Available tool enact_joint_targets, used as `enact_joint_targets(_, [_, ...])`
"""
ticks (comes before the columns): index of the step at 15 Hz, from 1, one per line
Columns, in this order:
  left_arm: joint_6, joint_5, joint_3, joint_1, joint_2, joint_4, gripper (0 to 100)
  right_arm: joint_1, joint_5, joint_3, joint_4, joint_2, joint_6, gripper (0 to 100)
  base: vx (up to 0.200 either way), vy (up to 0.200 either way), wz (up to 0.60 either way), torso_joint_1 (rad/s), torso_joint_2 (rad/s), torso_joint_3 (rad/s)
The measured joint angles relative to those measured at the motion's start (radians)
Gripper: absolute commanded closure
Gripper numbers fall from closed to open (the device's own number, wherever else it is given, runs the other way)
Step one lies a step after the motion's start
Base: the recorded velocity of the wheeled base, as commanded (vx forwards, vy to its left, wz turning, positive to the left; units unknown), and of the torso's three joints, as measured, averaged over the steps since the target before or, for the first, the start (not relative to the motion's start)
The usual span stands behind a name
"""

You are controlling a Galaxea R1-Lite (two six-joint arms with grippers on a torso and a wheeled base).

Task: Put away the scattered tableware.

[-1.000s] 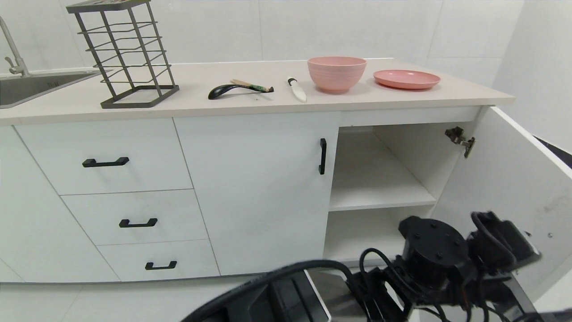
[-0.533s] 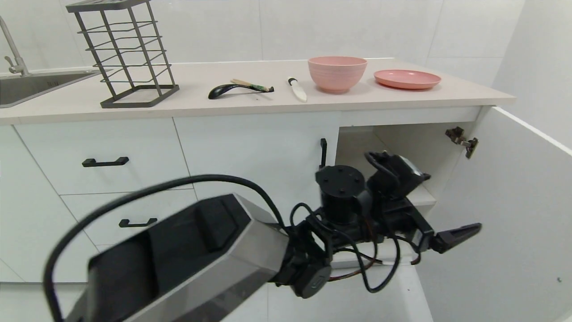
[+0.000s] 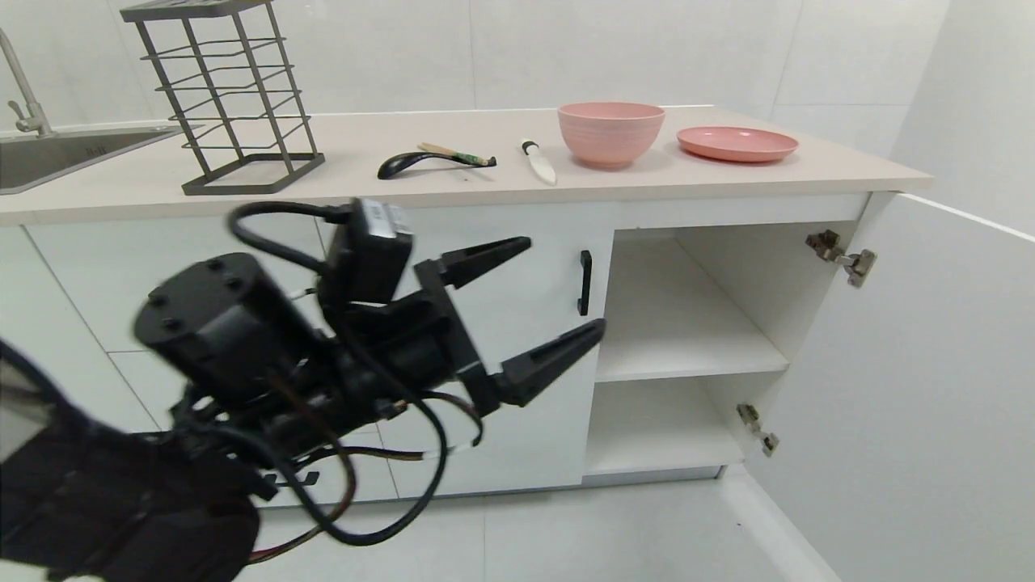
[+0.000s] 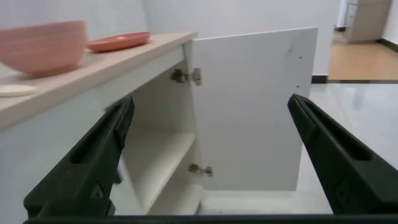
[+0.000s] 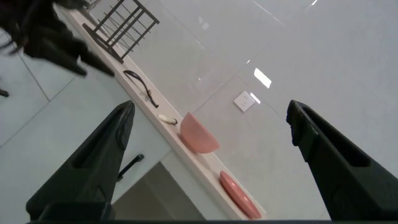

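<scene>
On the countertop [image 3: 364,182] lie a black spoon [image 3: 408,164], chopsticks [image 3: 457,153] and a white-bladed knife [image 3: 539,164], with a pink bowl [image 3: 610,133] and a pink plate [image 3: 737,143] to their right. My left gripper [image 3: 563,283] hangs open and empty in front of the shut cabinet door, below the counter edge. Its wrist view shows the bowl [image 4: 40,45], the plate [image 4: 118,42] and the open door [image 4: 255,106]. My right gripper [image 5: 210,109] is open and empty, well away from the counter, with the bowl [image 5: 199,134] and plate [image 5: 239,190] in the distance.
A black wire rack [image 3: 226,97] stands at the counter's left, beside a sink [image 3: 57,153]. The right-hand cabinet [image 3: 687,323] is open with two bare shelves; its door [image 3: 930,388] swings out to the right. Drawers with black handles [image 3: 191,293] sit on the left.
My left arm has swung from low beside the open door leftward and up, to in front of the shut middle door. The open door stands a little wider.
</scene>
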Motion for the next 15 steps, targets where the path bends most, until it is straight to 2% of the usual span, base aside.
enact_joint_targets(3, [-0.001, 0.0, 0.261, 0.125, -0.26, -0.026, 0, 0.009, 0.0, 0.033, 0.022, -0.035, 0.0, 0, 0.0, 0.0, 0.0, 0.0, 0.0, 0.0])
enact_joint_targets(5, [-0.002, -0.001, 0.393, 0.224, -0.412, -0.028, 0, 0.01, 0.0, 0.044, 0.043, -0.053, -0.001, 0, 0.0, 0.0, 0.0, 0.0, 0.0, 0.0])
enact_joint_targets(7, [-0.002, -0.004, 0.495, 0.335, -0.549, -0.019, 0, 0.011, 0.0, 0.052, 0.081, -0.079, -0.001, 0, 0.0, 0.0, 0.0, 0.0, 0.0, 0.0])
enact_joint_targets(9, [-0.002, -0.005, 0.552, 0.416, -0.675, 0.043, 0, 0.014, 0.0, 0.065, 0.145, -0.126, -0.001, 0, 0.0, 0.0, 0.0, 0.0, 0.0, 0.0])
enact_joint_targets(12, [-0.001, -0.003, 0.578, 0.496, -0.917, 0.286, 0, 0.041, -0.001, 0.079, 0.307, -0.235, -0.001, 0, 0.0, 0.0, 0.0, 0.0, 0.0, 0.0])
enact_joint_targets(15, [-0.001, -0.001, 0.585, 0.54, -1.245, 0.713, 0, 0.064, -0.001, 0.079, 0.536, -0.386, -0.003, 0, 0.0, 0.0, 0.0, 0.0, 0.0, 0.0])
